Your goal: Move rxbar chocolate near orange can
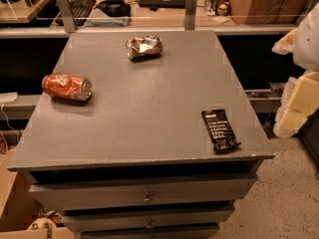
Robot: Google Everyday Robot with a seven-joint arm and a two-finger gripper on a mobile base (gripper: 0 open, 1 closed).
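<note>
My pincer shows partly in the camera view, and it is apart.

On the grey table [149,113] the rxbar chocolate [219,130] lies flat near the front right corner, close to the right edge, its long side running roughly front to back and its white text facing up. The orange can [144,47] lies crumpled on its side near the far edge, about midway across and well apart from the bar. A red can [67,87], dented too, lies on its side near the left edge with its silver end pointing right. None of the three touches another.

Under the tabletop I see stacked drawers [144,193] with small knobs. Behind the table a desk carries a dark keyboard [79,6]. The pale yellowish fingers of my pincer hang at the right border.
</note>
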